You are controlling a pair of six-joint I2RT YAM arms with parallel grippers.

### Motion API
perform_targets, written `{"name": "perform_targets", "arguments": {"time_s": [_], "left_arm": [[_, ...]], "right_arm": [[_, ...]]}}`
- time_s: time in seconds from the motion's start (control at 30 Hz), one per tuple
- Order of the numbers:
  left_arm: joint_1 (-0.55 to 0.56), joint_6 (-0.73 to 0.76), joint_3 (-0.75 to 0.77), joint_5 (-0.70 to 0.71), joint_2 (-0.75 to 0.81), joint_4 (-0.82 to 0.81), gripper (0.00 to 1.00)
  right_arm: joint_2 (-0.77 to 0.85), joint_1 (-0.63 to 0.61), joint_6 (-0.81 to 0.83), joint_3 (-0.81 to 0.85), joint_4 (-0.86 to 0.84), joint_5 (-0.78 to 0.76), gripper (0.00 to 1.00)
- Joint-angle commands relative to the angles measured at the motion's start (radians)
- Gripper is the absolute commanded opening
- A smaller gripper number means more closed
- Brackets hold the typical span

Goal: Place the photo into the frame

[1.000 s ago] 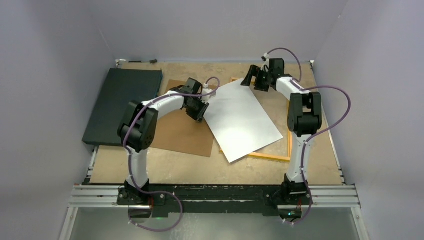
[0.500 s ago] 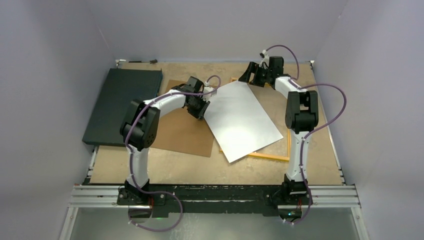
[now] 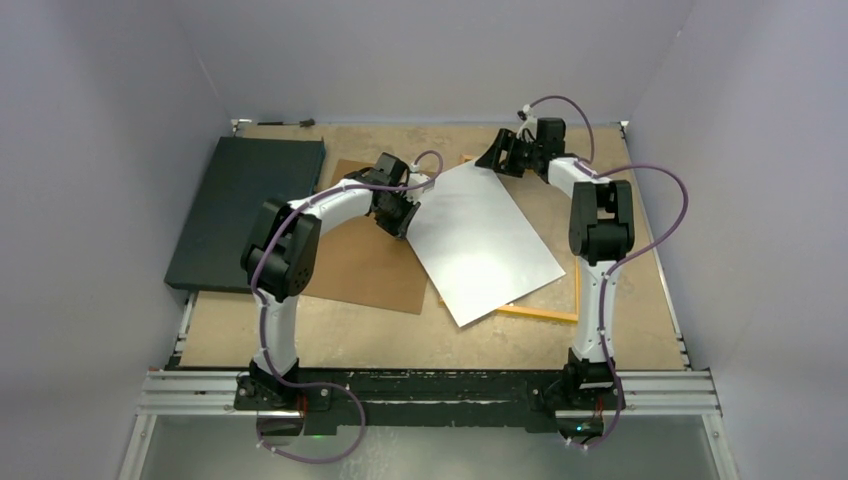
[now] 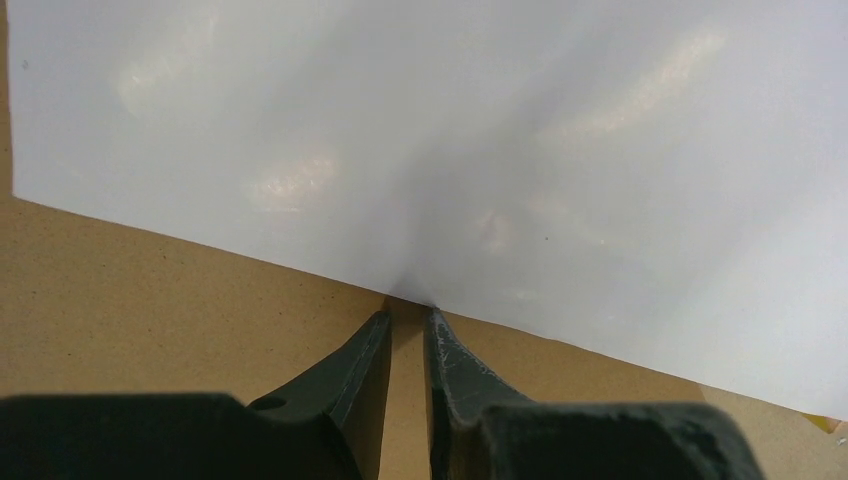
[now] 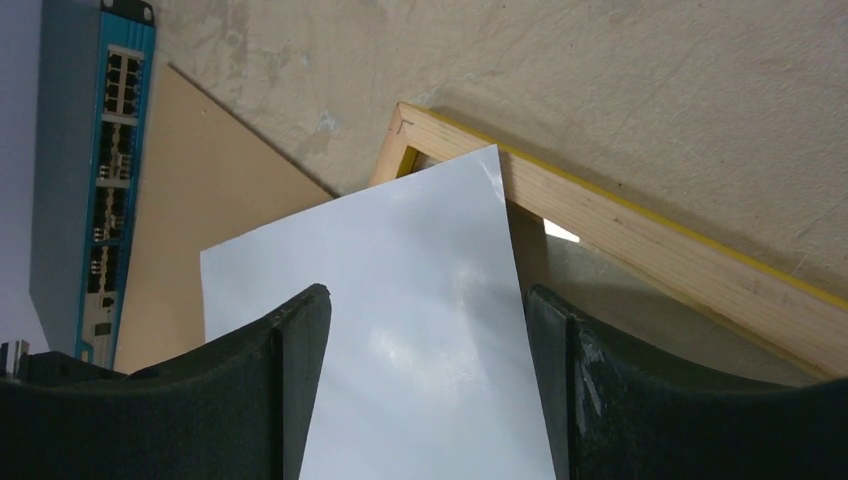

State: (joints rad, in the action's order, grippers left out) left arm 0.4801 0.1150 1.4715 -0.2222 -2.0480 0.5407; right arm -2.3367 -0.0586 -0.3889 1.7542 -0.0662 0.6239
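The photo point(image 3: 485, 240) lies white back up, skewed across the yellow-orange frame point(image 3: 545, 314), which shows its wood-toned back in the right wrist view point(image 5: 650, 240). My left gripper point(image 3: 405, 215) is at the photo's left edge. In the left wrist view its jaws point(image 4: 408, 312) are nearly together with only a thin gap, and the tips touch the edge of the photo point(image 4: 450, 130) with nothing between them. My right gripper point(image 3: 497, 158) is open and hangs over the far corner of the photo point(image 5: 400, 300), its fingers point(image 5: 425, 292) spread wide above the sheet.
The brown backing board point(image 3: 360, 265) lies under the left arm and partly under the photo. The dark flat slab point(image 3: 245, 205) sits at the far left and shows a blue panel with ports in the right wrist view point(image 5: 90, 180). Grey walls enclose the table.
My right gripper has shifted a little left and farther back over the photo's far corner. The left gripper and the photo have barely moved.
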Motion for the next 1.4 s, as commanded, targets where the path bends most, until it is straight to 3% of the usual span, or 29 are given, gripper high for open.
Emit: {"name": "perform_targets", "arguments": {"time_s": [0.0,0.3,0.6,0.87,1.23,1.37], "left_arm": [[0.005,-0.003,0.022,0.037,-0.038,-0.002,0.17],[0.006,-0.003,0.027,0.050,-0.057,-0.013,0.15],[0.006,0.007,0.018,0.054,-0.050,-0.020,0.13],[0.007,0.012,0.000,0.044,-0.035,-0.029,0.12],[0.007,0.010,-0.037,0.022,-0.003,-0.043,0.12],[0.006,0.009,-0.039,0.020,-0.002,-0.042,0.11]], "right_arm": [[0.064,0.002,-0.028,-0.051,-0.060,0.083,0.72],[0.161,0.002,-0.034,-0.191,-0.079,0.130,0.62],[0.282,0.003,-0.090,-0.359,-0.136,0.189,0.60],[0.353,0.015,-0.056,-0.459,-0.098,0.142,0.62],[0.298,0.027,0.042,-0.421,-0.041,0.003,0.67],[0.277,0.031,0.052,-0.389,-0.022,-0.007,0.65]]}}
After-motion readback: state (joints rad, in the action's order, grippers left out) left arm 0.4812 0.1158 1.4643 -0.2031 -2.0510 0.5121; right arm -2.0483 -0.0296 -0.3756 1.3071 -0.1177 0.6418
